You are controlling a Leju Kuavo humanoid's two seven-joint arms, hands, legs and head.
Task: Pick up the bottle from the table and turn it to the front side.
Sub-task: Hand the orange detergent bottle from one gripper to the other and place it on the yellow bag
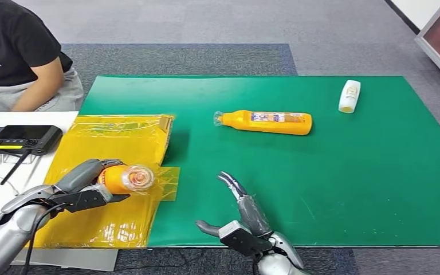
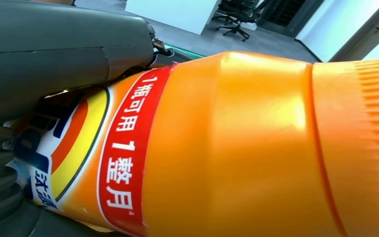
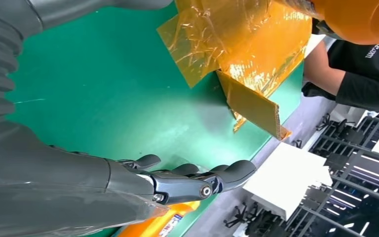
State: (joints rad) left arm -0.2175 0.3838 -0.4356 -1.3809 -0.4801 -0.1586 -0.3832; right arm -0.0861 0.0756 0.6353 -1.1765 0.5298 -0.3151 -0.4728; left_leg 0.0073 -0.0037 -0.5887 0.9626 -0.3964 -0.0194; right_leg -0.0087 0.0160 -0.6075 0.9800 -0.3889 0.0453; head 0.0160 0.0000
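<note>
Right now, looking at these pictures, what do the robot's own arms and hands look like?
Both arms are smooth silver metal. The left hand has a rounded grey thumb and fingers and a black angular block, with a thin black cable looping along its forearm. The right hand has grey curved fingers on a black block-shaped palm. Up close, the right wrist view shows a grey ribbed cover and dark fingers with small round screws at the joints.

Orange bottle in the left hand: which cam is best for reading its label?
Left wrist view: the held orange bottle is close up, its red label band legible beside the left hand. Head view shows it cap-end on, label hidden. Right wrist view catches an orange edge.
</note>
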